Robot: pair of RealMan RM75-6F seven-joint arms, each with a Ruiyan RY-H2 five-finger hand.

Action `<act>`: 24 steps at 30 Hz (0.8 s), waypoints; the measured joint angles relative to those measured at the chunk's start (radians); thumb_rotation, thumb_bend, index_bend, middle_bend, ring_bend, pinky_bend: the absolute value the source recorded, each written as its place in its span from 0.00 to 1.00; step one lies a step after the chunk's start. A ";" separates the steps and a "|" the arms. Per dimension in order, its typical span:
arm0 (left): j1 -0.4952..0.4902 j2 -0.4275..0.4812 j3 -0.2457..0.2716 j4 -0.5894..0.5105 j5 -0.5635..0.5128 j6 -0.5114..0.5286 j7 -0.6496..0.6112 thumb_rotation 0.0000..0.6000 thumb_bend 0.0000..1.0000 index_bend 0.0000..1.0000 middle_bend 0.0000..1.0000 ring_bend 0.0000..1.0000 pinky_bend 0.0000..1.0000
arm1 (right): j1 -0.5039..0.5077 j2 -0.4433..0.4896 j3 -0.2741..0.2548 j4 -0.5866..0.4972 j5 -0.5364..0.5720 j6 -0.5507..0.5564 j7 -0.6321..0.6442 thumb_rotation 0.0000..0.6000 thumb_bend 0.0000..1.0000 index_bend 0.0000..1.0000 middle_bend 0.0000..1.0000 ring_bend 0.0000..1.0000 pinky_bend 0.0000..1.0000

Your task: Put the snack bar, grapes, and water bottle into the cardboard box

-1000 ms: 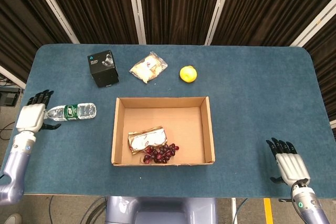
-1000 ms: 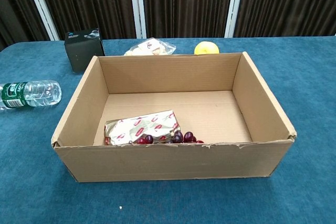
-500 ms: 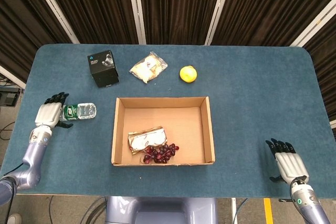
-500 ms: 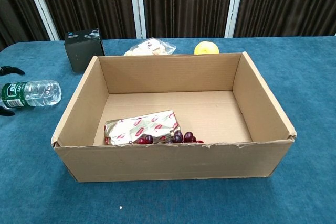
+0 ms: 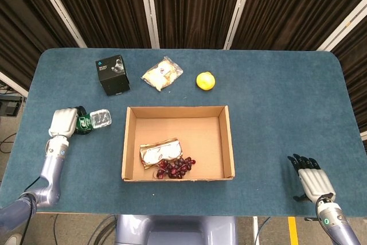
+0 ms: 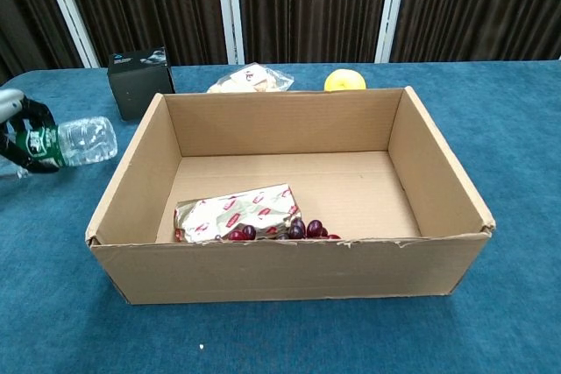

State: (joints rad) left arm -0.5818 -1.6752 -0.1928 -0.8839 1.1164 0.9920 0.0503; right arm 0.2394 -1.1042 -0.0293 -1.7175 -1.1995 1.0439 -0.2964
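My left hand [image 5: 64, 123] grips the clear water bottle [image 5: 98, 119] around its green label, left of the cardboard box [image 5: 229, 142]. The chest view shows the same left hand [image 6: 16, 124] wrapped around the water bottle [image 6: 83, 140], whose base points toward the cardboard box [image 6: 289, 269]. Inside the box, near its front left, lie the snack bar [image 5: 161, 152] in a silver and red wrapper and the dark red grapes [image 5: 176, 167]. The snack bar [image 6: 235, 211] and grapes [image 6: 302, 230] sit by the front wall. My right hand [image 5: 312, 181] rests open at the table's front right corner.
Behind the box stand a black carton [image 5: 112, 74], a clear bag of food [image 5: 162, 73] and a yellow fruit [image 5: 206, 80]. In the chest view the black carton [image 6: 138, 81], bag [image 6: 252, 78] and fruit [image 6: 344, 81] line the far side.
My left hand moved right over the bottle and closed around it. The bottle shifted toward the box and tilted. My right hand slid slightly toward the table's front edge.
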 measured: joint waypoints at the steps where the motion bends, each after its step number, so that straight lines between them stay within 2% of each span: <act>1: 0.004 0.002 -0.003 -0.006 0.010 0.024 -0.011 1.00 0.71 0.88 0.67 0.65 0.67 | 0.000 0.001 0.000 0.000 -0.002 0.002 0.001 1.00 0.01 0.00 0.00 0.00 0.00; 5: 0.030 0.032 -0.014 -0.061 0.056 0.139 -0.063 1.00 0.71 0.88 0.67 0.66 0.67 | -0.004 0.006 -0.004 -0.006 -0.015 0.011 0.008 1.00 0.01 0.00 0.00 0.00 0.00; 8: 0.060 0.083 -0.025 -0.141 0.093 0.237 -0.102 1.00 0.71 0.88 0.68 0.66 0.67 | -0.008 0.010 -0.009 -0.011 -0.027 0.017 0.013 1.00 0.01 0.00 0.00 0.00 0.00; 15: 0.122 0.259 -0.062 -0.452 0.173 0.408 -0.144 1.00 0.71 0.89 0.67 0.66 0.67 | -0.007 0.018 -0.017 -0.020 -0.054 0.014 0.034 1.00 0.01 0.00 0.00 0.00 0.00; 20: 0.116 0.352 -0.088 -0.699 0.222 0.434 -0.091 1.00 0.71 0.89 0.67 0.66 0.67 | -0.006 0.032 -0.021 -0.027 -0.080 0.015 0.064 1.00 0.01 0.00 0.00 0.00 0.00; 24: 0.061 0.378 -0.102 -0.868 0.237 0.380 0.046 1.00 0.70 0.90 0.68 0.66 0.67 | -0.014 0.051 -0.020 -0.034 -0.100 0.036 0.098 1.00 0.01 0.00 0.00 0.00 0.00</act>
State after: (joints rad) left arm -0.5206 -1.2968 -0.2946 -1.7518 1.3530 1.3723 0.0963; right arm 0.2253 -1.0536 -0.0491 -1.7513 -1.2994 1.0799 -0.1979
